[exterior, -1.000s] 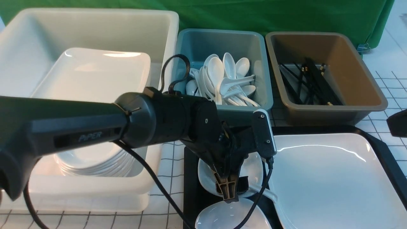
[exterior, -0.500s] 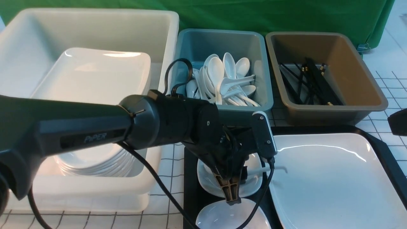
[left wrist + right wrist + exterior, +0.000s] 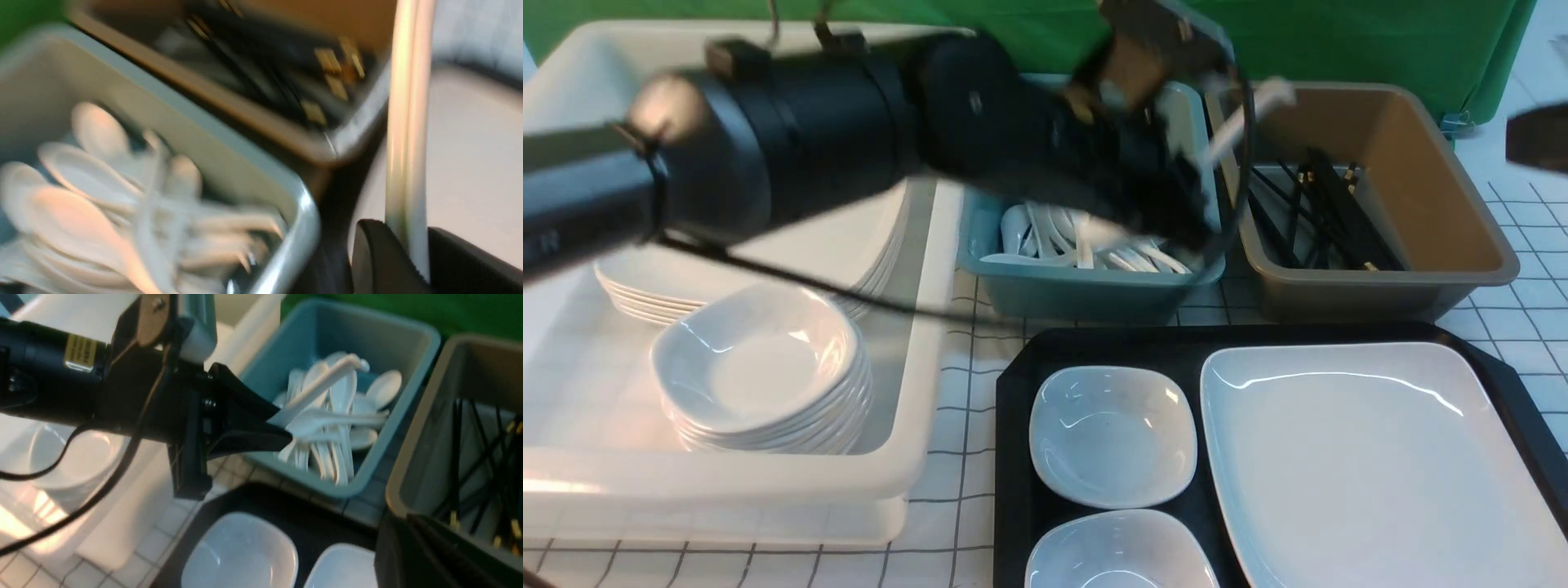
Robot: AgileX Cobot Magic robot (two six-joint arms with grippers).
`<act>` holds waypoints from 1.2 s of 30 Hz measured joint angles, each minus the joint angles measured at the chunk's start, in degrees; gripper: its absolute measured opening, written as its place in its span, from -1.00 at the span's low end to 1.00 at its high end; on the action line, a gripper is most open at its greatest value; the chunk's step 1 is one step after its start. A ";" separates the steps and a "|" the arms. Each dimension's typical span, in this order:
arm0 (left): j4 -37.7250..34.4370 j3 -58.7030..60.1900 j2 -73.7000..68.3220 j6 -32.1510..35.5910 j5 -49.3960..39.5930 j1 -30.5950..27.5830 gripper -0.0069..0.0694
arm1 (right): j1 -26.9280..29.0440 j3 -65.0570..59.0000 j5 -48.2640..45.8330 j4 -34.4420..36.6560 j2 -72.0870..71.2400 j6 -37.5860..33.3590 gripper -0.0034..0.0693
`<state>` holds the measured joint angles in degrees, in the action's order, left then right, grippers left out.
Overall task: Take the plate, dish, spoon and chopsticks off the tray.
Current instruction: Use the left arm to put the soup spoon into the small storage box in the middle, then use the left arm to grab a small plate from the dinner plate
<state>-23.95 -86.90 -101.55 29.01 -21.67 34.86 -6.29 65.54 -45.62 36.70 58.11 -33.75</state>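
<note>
Black tray is nearest me. A near dish and a far dish sit on its left side, with the plate filling its right. Left of the tray is the white bin, with stacked dishes and stacked plates behind them. Farther back is the teal bin of loose spoons, then the brown bin on its right with the chopsticks. My left gripper is raised over the teal bin, clamped on the spoon, whose handle sticks out. My right gripper is closed, far right.
</note>
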 joint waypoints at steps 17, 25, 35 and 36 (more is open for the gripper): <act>7.85 -16.20 -20.53 -14.31 3.39 -5.25 -0.38 | 0.00 -2.97 8.64 1.86 0.12 -2.09 -0.89; 13.70 -16.46 -19.31 -20.03 -4.96 -6.56 0.42 | 0.00 -2.97 5.72 1.99 0.12 -2.09 -0.89; 7.11 -16.76 -7.18 -12.88 -39.24 -5.47 -0.73 | 0.00 -2.97 1.22 1.99 0.12 -2.09 -0.89; 6.98 -16.76 -6.47 -12.24 -41.82 -5.05 -0.77 | 0.00 -2.97 0.44 1.99 0.12 -2.09 -0.89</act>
<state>-16.98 -103.66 -108.02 16.77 -63.49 29.81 -6.29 62.57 -45.18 38.68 58.23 -35.84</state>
